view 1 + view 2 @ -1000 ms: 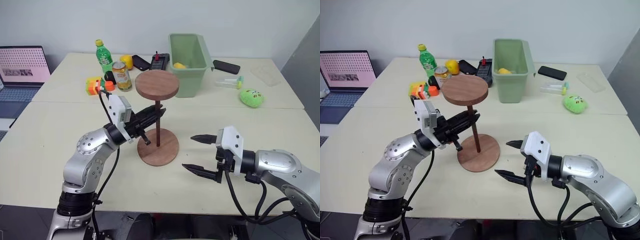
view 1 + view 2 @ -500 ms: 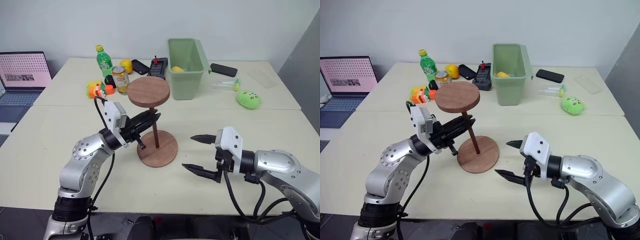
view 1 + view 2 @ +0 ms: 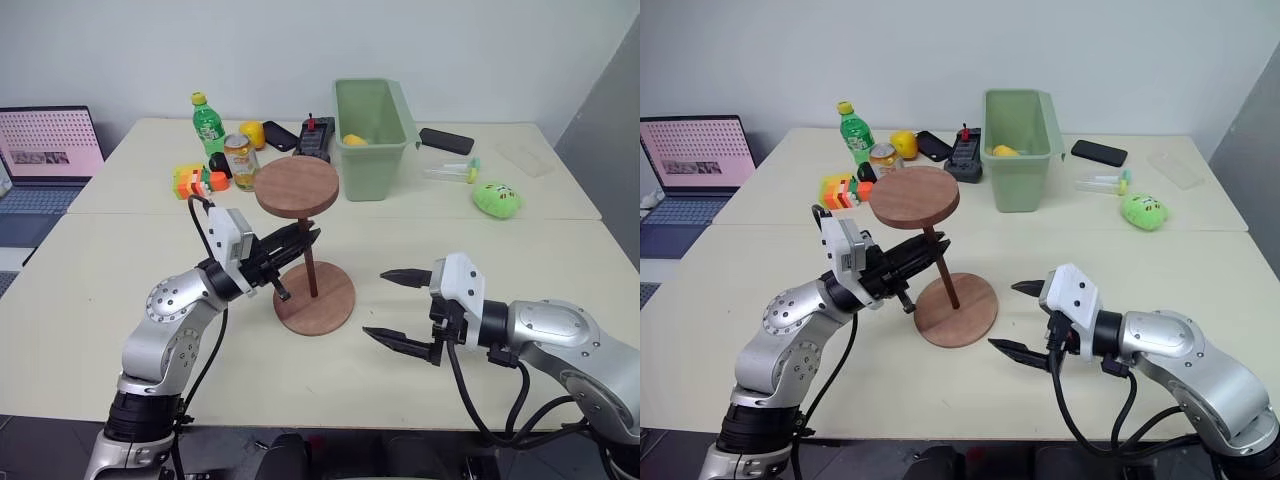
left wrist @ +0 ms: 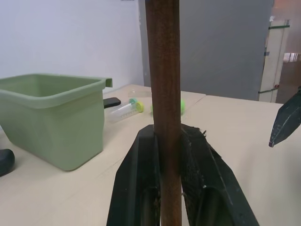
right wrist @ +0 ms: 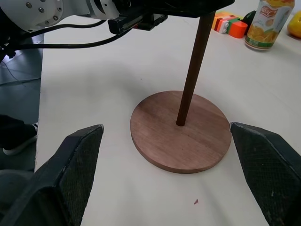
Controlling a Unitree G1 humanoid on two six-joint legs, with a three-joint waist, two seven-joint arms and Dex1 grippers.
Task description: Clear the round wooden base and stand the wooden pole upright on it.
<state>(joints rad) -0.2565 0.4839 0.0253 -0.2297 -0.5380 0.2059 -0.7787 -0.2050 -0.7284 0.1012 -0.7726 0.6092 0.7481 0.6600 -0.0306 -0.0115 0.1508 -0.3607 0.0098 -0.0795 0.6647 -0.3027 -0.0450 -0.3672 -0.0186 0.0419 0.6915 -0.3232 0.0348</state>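
No legible txt anywhere.

Pale beige tables (image 3: 100,260) pushed together, plain white wall (image 3: 150,50) behind — grey panel (image 3: 605,130) at right

An office or lab room: pale tables (image 3: 90,290) pushed together, an open laptop (image 3: 45,150), plain white walls.
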